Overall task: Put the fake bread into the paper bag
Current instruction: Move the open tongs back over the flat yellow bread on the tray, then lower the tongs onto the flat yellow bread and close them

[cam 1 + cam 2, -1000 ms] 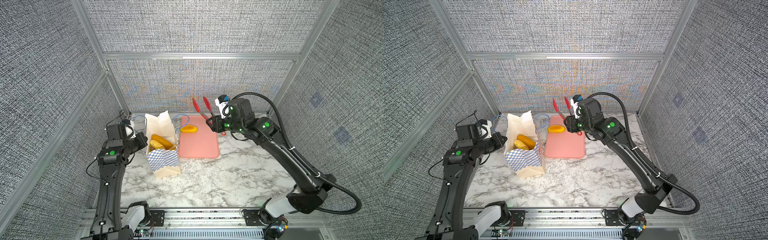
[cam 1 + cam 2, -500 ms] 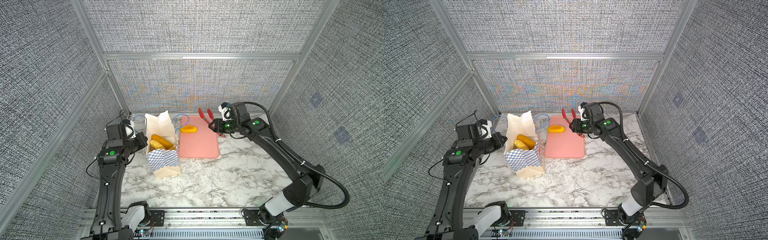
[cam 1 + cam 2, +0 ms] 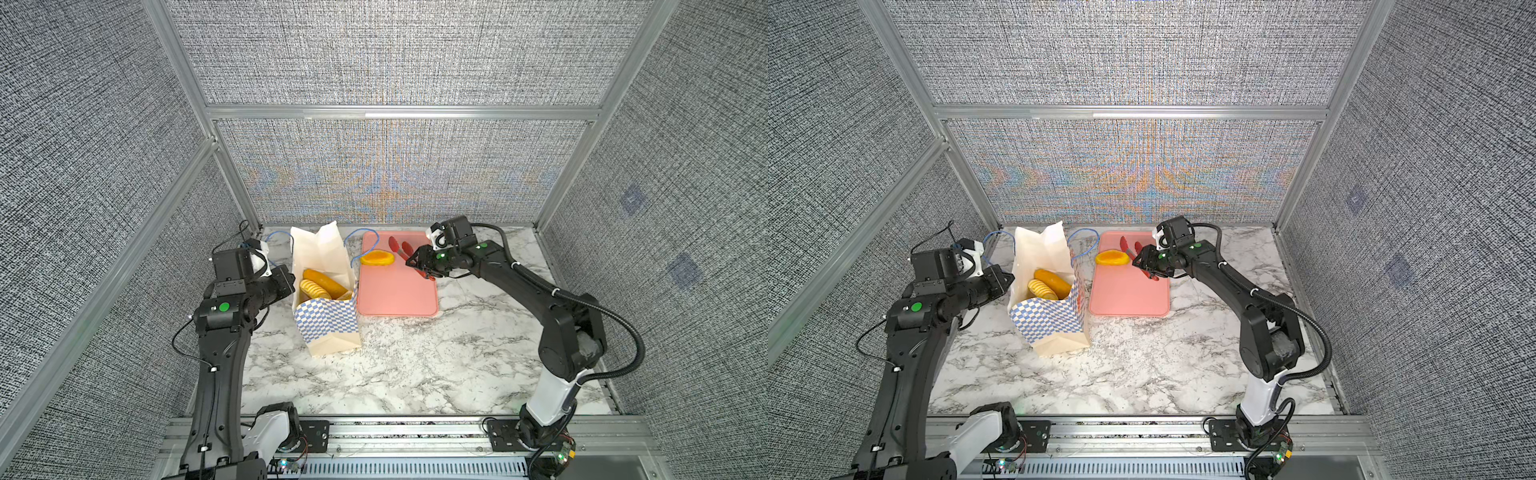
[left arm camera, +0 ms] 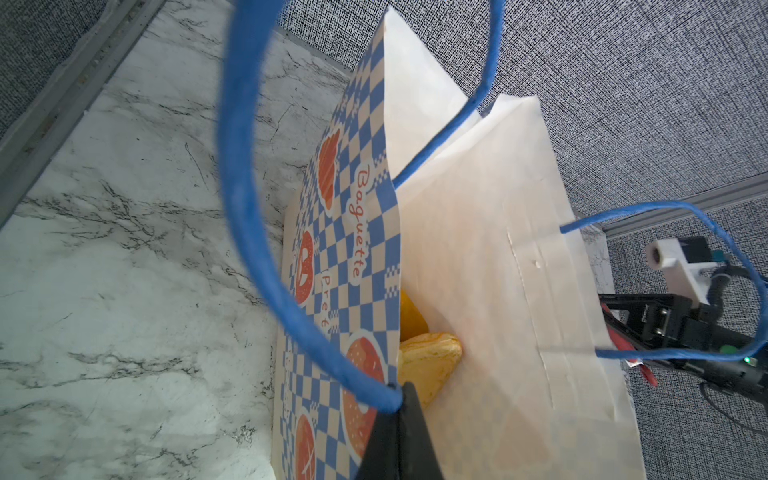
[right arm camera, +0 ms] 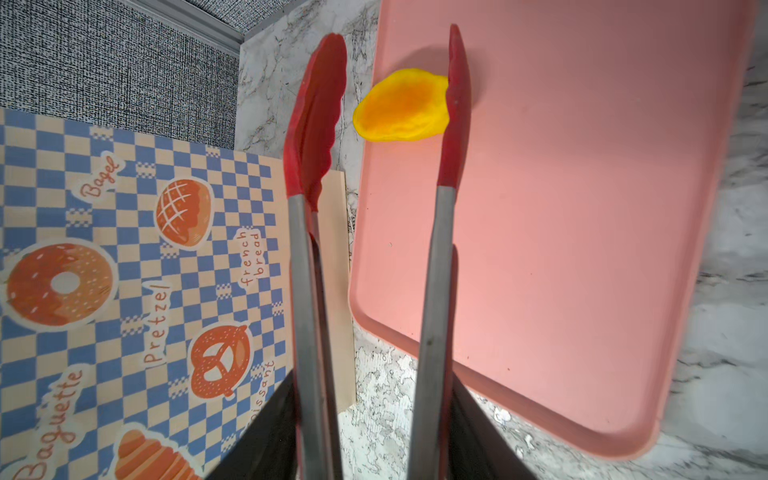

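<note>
The right gripper [image 3: 419, 262] has come down from its raised pose by the back wall. That brings the red tongs [image 3: 400, 248] low over the pink tray [image 3: 395, 297]. The left arm and the bag have not shifted.

Toward 9 o'clock on the bench [image 3: 415, 365], the left gripper [image 3: 1005, 277] has its jaws fully closed on the rim of the paper bag [image 3: 328, 326]. It pinches the bag's 9 o'clock wall where a blue cord handle [image 4: 249, 208] is fixed, keeping the mouth open. The bag stands upright, and a long loaf [image 3: 326, 280] and a ridged roll [image 3: 312, 289] show inside.

The tray lies just at the bag's 3 o'clock. The one piece of fake bread [image 5: 401, 106] still out sits at the tray's 11 o'clock corner. In the right wrist view the tongs' red tips straddle it: one overlaps its edge and the other stands clear. Contact cannot be told. The right jaws are partly closed round the tongs' steel arms, holding them without squeezing them together.

The piece looks light, smooth and domed, probably a little soft, so it may skate on the slick tray or pop out of the tips. It is best taken across its short width at the middle, with the tips low and a gentle squeeze. The thin paper bag would tip easily if knocked.
</note>
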Robot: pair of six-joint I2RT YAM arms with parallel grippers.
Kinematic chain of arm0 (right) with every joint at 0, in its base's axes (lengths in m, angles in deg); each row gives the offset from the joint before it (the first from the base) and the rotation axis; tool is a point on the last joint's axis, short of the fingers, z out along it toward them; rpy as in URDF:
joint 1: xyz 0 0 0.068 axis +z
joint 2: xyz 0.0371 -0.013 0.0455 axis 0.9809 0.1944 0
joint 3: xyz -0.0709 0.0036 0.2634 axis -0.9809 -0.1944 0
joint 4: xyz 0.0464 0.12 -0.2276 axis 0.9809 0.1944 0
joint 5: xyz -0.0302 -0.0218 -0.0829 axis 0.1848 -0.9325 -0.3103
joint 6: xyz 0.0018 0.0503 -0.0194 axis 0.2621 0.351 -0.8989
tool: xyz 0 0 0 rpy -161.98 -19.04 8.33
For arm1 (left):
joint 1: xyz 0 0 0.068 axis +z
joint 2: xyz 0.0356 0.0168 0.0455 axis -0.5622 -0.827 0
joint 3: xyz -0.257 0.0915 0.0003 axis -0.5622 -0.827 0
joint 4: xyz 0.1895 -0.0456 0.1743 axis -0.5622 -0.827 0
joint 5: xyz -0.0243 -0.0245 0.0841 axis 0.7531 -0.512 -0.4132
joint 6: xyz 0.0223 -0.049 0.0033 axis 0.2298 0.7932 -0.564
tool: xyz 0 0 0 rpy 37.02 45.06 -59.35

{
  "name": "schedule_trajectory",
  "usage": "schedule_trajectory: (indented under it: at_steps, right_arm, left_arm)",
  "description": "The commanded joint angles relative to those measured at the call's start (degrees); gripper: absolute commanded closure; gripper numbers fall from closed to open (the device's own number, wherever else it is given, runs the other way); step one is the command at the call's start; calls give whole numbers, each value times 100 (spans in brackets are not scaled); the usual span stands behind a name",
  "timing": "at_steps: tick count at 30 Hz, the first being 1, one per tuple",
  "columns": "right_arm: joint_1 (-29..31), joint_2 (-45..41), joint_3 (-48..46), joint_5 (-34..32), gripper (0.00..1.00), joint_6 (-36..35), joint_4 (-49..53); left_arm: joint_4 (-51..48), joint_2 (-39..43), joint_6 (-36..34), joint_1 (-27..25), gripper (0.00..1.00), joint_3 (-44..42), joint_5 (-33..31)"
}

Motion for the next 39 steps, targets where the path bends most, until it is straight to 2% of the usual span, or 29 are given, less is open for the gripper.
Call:
schedule_trajectory:
  at_steps: [1,39]
  right_arm:
    - [-42,167,-23,361,48,218,-445]
    - [-100,1302,74,873,48,672,-1257]
  left_arm:
    - [-27,14,-84,11,100,-42,-60]
    - [-73,-50,-209,13,100,-86,-143]
